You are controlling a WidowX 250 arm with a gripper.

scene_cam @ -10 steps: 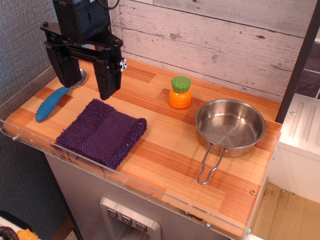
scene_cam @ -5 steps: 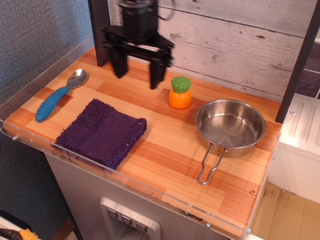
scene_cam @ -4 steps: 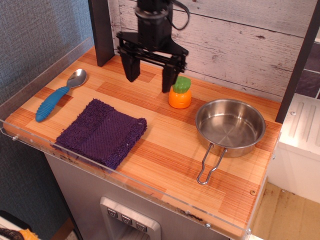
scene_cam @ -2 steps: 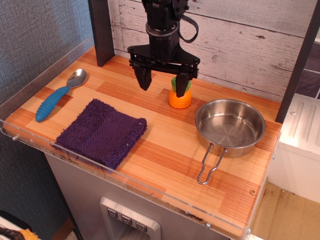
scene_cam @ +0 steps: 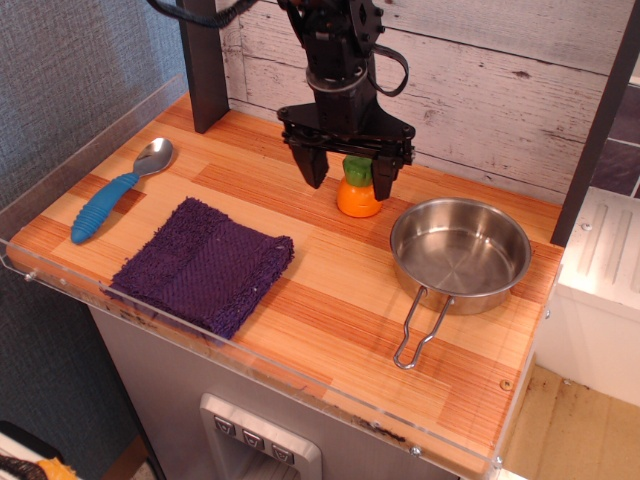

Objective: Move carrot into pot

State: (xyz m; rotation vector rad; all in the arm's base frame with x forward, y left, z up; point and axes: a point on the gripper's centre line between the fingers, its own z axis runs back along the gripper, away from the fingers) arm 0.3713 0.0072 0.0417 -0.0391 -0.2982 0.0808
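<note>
The carrot [scene_cam: 357, 196] stands upright on the wooden counter, orange body below, green top partly hidden by the gripper. My black gripper [scene_cam: 349, 182] hangs open right over it, one finger [scene_cam: 314, 167] to the carrot's left and the other finger [scene_cam: 384, 176] at its right; the jaws are not closed on it. The pot [scene_cam: 460, 252] is a shiny steel pan to the carrot's right, empty, its wire loop handle [scene_cam: 421, 328] pointing toward the counter's front edge.
A purple cloth [scene_cam: 204, 264] lies at the front left. A blue-handled spoon [scene_cam: 112, 194] lies at the far left. A clear plastic rim [scene_cam: 250, 355] runs along the counter's front and left. A wooden plank wall [scene_cam: 480, 90] stands behind.
The arm has swept from the far left of the counter rightward to the carrot and come down, so the open fingers now straddle it. The carrot, pot, cloth and spoon have not moved.
</note>
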